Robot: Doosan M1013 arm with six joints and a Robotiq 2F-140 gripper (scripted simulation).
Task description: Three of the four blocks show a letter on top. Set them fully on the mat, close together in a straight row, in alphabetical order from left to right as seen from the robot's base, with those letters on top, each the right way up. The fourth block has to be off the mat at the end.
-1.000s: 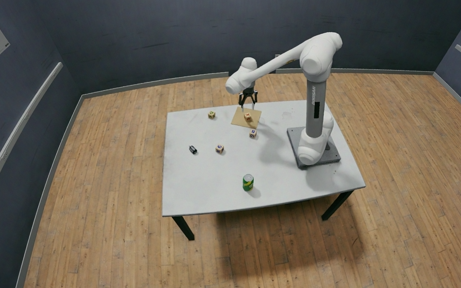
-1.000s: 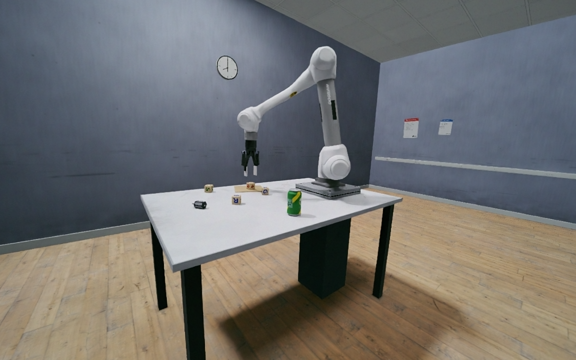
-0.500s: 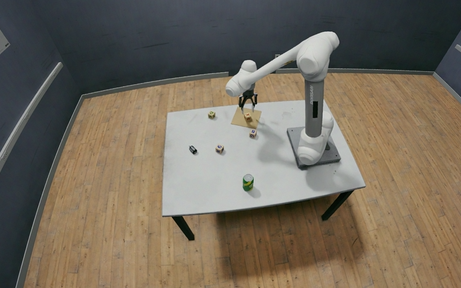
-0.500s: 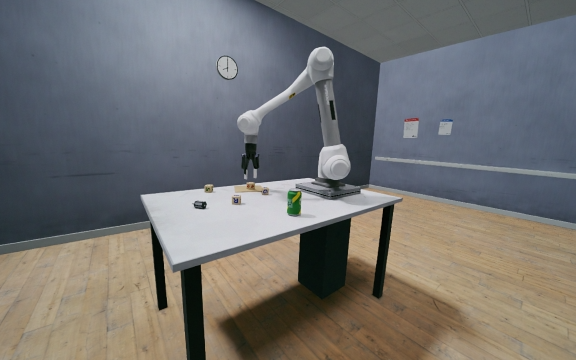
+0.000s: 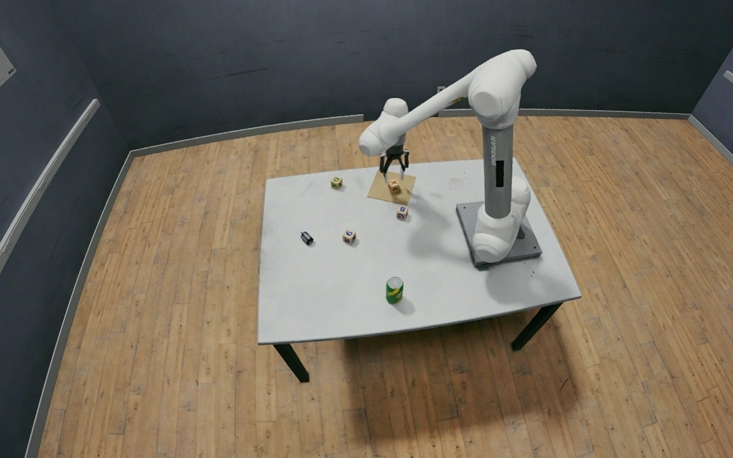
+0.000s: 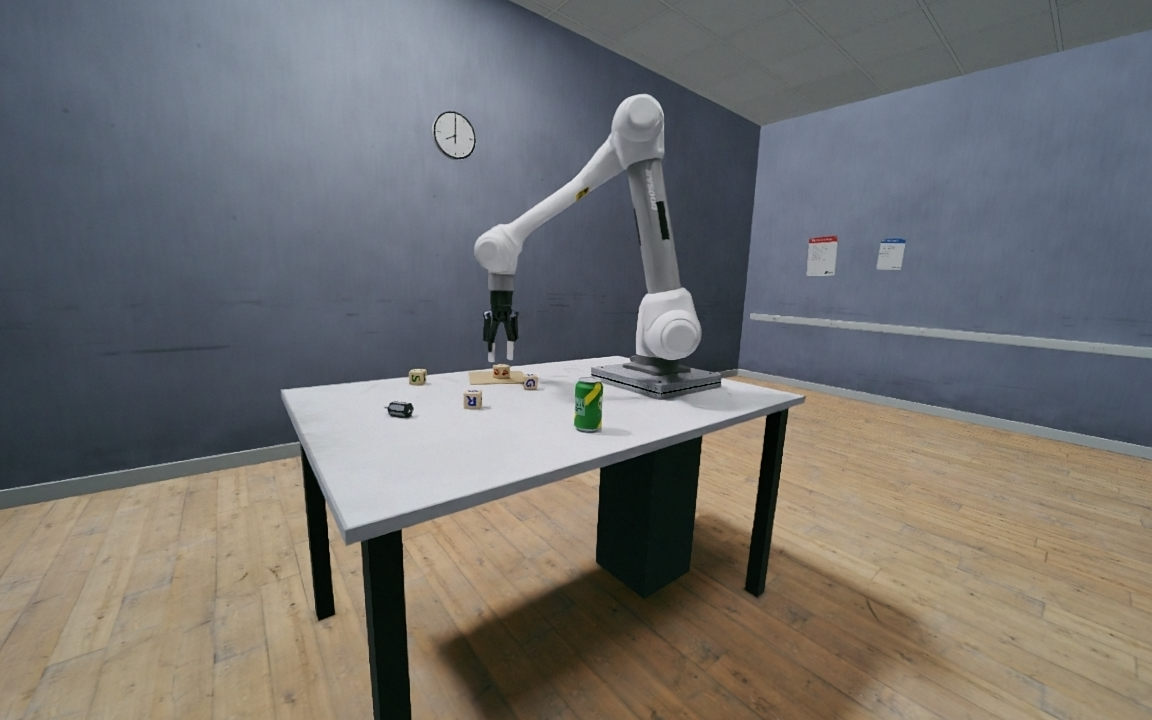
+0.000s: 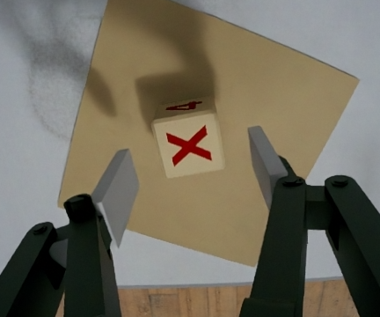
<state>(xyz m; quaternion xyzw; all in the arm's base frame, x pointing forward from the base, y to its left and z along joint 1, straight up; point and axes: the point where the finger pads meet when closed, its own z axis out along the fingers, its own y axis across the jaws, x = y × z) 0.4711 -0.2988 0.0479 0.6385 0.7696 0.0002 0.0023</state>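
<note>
My gripper [image 5: 393,177] [image 6: 500,356] [image 7: 191,158] is partly open and empty, pointing down above a block with a red X on top [image 5: 394,185] [image 6: 500,370] [image 7: 190,145]. That block stands on the tan mat [image 5: 377,193] [image 6: 479,378] [image 7: 265,66], between the fingertips in the wrist view, with a finger on either side. A blue-marked block [image 5: 401,212] [image 6: 530,382] stands just off the mat; its top resembles N or Z. Another blue-marked block [image 5: 349,236] [image 6: 472,400] has a 6-like or G-like top. A green-marked block [image 5: 336,182] [image 6: 417,377] stands off the mat; its top is too small to read.
A green can [image 5: 394,290] [image 6: 588,405] stands upright near the table's front edge in the top view. A small black object [image 5: 307,238] [image 6: 399,409] lies left of the block with the 6-like top. The robot's base plate [image 5: 467,228] is at the table's right.
</note>
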